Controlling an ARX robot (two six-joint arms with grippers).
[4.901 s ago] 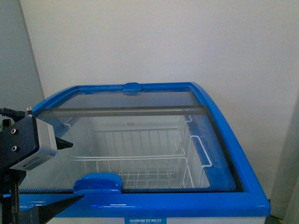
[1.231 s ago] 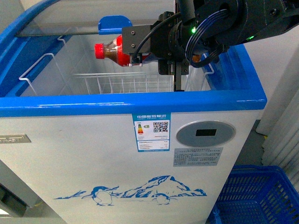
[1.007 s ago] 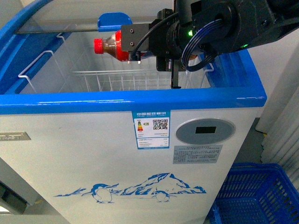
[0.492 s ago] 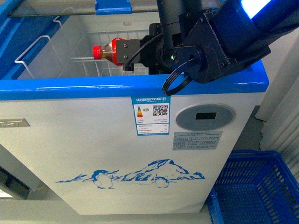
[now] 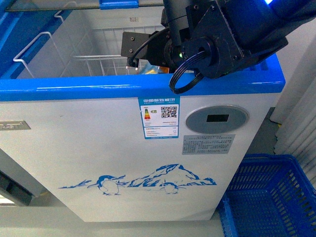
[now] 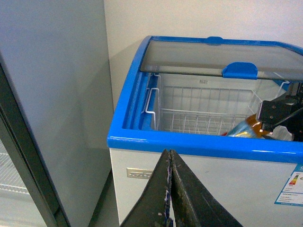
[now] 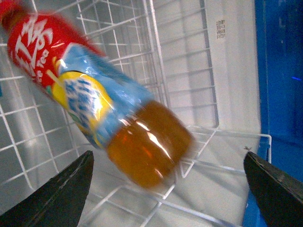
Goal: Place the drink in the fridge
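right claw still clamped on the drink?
No, in the right wrist view the right claw is spread wide and the blurred drink lies clear of both fingers, over the wire basket.

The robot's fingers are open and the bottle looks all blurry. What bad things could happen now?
1. The drink is tilted and blurred between the wide-open right gripper, apparently dropping. It may hit the wire basket hard and bounce or roll.
2. The right arm reaches close over the fridge rim, so pulling back could bump it.
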